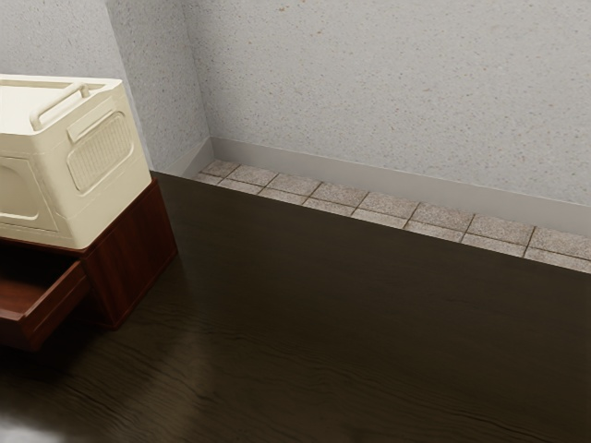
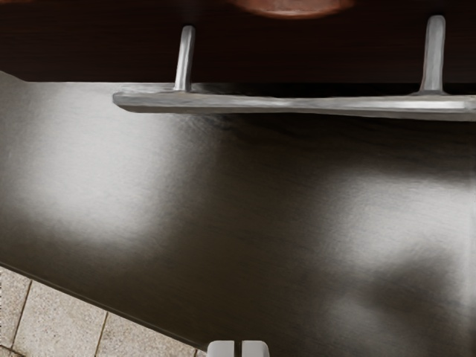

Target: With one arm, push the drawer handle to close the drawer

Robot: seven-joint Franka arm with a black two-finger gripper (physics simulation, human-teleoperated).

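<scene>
Dark table, drawer open

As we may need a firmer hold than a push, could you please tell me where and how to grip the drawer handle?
I would take the drawer handle by its long bar, midway between the posts, coming from outside the drawer front and closing across the bar's narrow width. The posts hold it off the front, likely leaving room behind.

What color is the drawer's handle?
Silvery grey metal, clearest in the wrist view.
</scene>
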